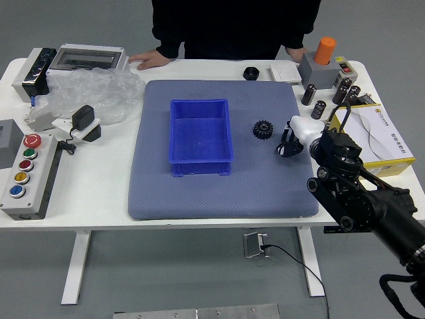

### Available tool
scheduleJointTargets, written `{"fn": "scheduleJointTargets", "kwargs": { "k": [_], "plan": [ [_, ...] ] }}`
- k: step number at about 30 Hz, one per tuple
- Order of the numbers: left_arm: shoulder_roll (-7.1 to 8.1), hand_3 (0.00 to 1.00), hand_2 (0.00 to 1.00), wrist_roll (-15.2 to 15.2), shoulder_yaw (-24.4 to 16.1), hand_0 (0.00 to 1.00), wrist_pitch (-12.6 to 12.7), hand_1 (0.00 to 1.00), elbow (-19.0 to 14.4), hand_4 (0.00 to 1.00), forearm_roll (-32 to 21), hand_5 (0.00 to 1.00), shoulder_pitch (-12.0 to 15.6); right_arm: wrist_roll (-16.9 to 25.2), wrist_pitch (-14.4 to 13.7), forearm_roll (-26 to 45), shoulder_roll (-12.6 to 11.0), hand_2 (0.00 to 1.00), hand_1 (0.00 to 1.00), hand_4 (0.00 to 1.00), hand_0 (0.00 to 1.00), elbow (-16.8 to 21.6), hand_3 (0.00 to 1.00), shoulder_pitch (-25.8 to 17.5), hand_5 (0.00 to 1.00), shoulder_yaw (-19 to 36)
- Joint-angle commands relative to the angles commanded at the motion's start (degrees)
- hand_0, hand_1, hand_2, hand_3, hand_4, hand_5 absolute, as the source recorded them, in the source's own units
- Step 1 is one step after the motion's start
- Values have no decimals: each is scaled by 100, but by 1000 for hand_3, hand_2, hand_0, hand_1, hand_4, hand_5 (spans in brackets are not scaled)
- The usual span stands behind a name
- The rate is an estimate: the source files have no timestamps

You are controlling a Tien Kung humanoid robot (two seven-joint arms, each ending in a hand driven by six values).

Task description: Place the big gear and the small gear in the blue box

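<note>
Right robot hand, at the end of the black right arm, is reaching over the right part of the blue-grey mat. It is partly open, but whether it is holding anything cannot be told, since the dark parts at its lower end are merging with one another. Just left of the robot hand, a black toothed gear is lying on the mat; whether it is the big or the small gear cannot be told. Beyond the robot hand and slightly to its right, short black cylinders are standing on the white bench. To its right, a yellow-edged box is lying beside the arm. Farther left, past the gear, the blue box is sitting on the mat. Beyond and left of the robot hand, a round black part is lying past the mat. At the bench's far edge a person is standing, resting both hands there. Well apart to the left, a panel of coloured buttons and clear plastic wrap are lying.
</note>
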Motion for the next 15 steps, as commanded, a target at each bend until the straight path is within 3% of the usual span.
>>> {"fn": "scheduleJointTargets", "kwargs": {
  "k": [15],
  "plan": [
    [8, 868, 830, -10, 3, 856, 6, 824, 0, 775, -24, 309, -10, -53, 17, 52, -76, 462, 477, 724, 637, 201, 438, 82, 24, 22]
  ]
}}
